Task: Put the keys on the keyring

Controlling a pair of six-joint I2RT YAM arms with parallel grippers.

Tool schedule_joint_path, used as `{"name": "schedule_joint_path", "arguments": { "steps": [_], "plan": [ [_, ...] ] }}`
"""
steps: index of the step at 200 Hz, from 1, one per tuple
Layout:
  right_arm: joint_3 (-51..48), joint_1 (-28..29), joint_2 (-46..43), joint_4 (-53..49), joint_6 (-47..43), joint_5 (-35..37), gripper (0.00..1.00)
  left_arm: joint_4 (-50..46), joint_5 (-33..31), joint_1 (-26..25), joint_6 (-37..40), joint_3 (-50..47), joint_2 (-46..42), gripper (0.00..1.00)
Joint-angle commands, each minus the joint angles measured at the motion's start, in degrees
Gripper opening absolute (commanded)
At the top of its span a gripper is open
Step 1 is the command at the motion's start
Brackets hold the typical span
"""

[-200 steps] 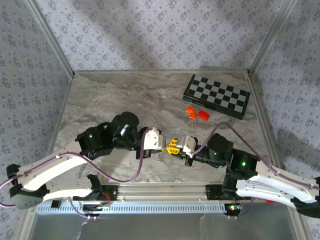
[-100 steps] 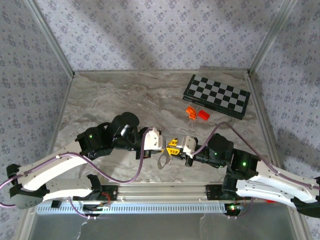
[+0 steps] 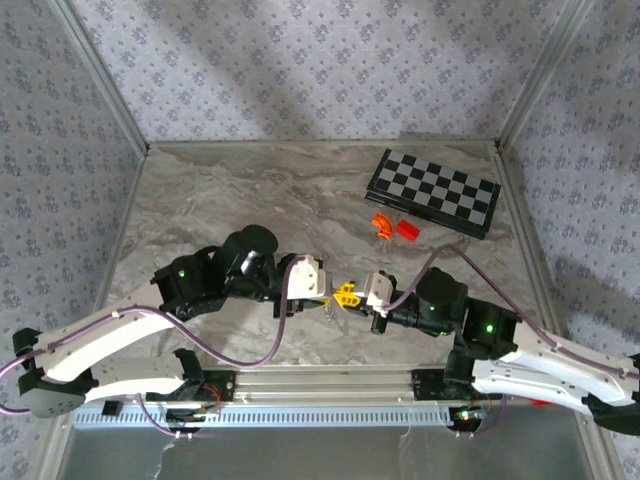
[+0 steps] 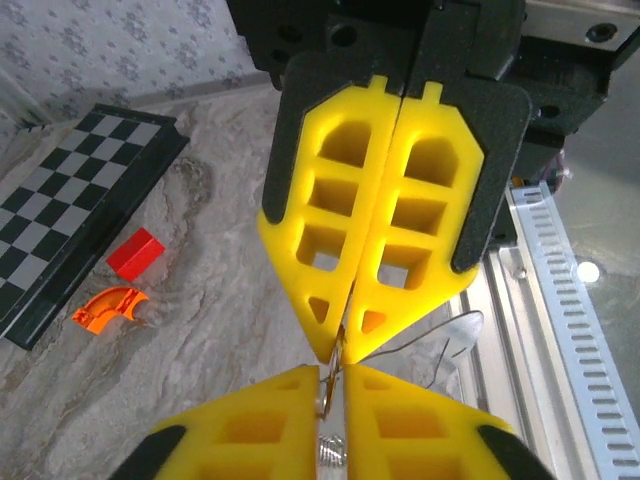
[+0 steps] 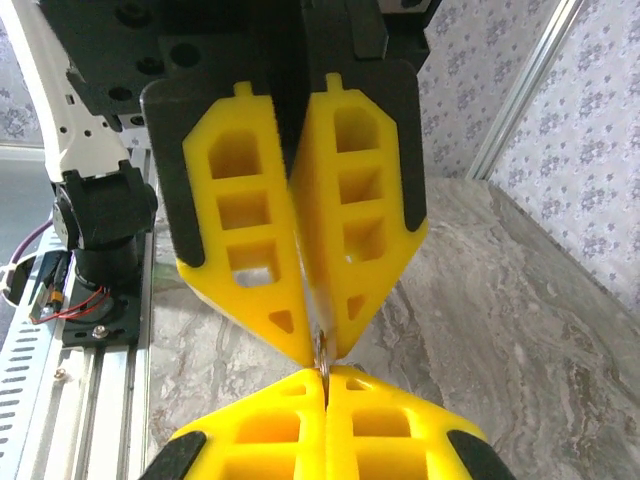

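Above the near middle of the table, my left gripper [image 3: 325, 291] and right gripper [image 3: 353, 296] meet tip to tip. A thin metal ring, which I take for the keyring [image 4: 333, 364], stands edge-on between both pairs of yellow tips. My right gripper [image 5: 325, 375] is shut on the keyring [image 5: 322, 346]. The jaws of my left gripper [image 4: 333, 374] stand a narrow slit apart, with the ring leaning on one pad. A fine wire loop runs off to a shiny silvery piece [image 4: 468, 332]. I cannot tell whether that piece is the keys.
A folded chessboard [image 3: 433, 193] lies at the back right. In front of it sit a red block [image 3: 406, 229] and a curved orange piece [image 3: 380, 224]. An aluminium rail [image 3: 330, 383] runs along the near edge below the grippers. Patterned walls close in the table.
The right jaws have closed on the ring and the left jaws have eased slightly apart. The loop that dangled below the tips half a second ago still hangs there, barely showing from above.
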Motion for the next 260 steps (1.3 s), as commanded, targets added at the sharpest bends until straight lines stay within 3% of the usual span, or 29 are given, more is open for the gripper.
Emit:
{"name": "schedule_joint_path", "arguments": {
  "steps": [1, 41, 111, 229, 260],
  "plan": [
    [-1.4, -0.1, -3.1, 3.6, 1.7, -2.3, 0.00, 8.0, 0.8, 0.8, -3.1, -4.9, -5.2, 0.21],
    [-5.5, -2.4, -5.9, 14.4, 7.7, -9.2, 0.00, 25.6, 7.4, 5.1, -13.4, -15.2, -13.2, 0.25],
    [-11.2, -9.7, -4.7, 33.4, 19.2, -19.0, 0.00, 32.9, 13.4, 5.2, -18.4, -17.2, -13.8, 0.28],
    [-11.3, -10.2, -3.5, 34.7, 19.8, -20.9, 0.00, 34.0, 13.5, 5.2, -18.2, -16.1, -11.5, 0.28],
    [-11.1, -10.6, -3.3, 34.9, 19.9, -21.4, 0.00, 33.9, 14.1, 5.2, -18.1, -15.7, -10.9, 0.22]
  ]
}}
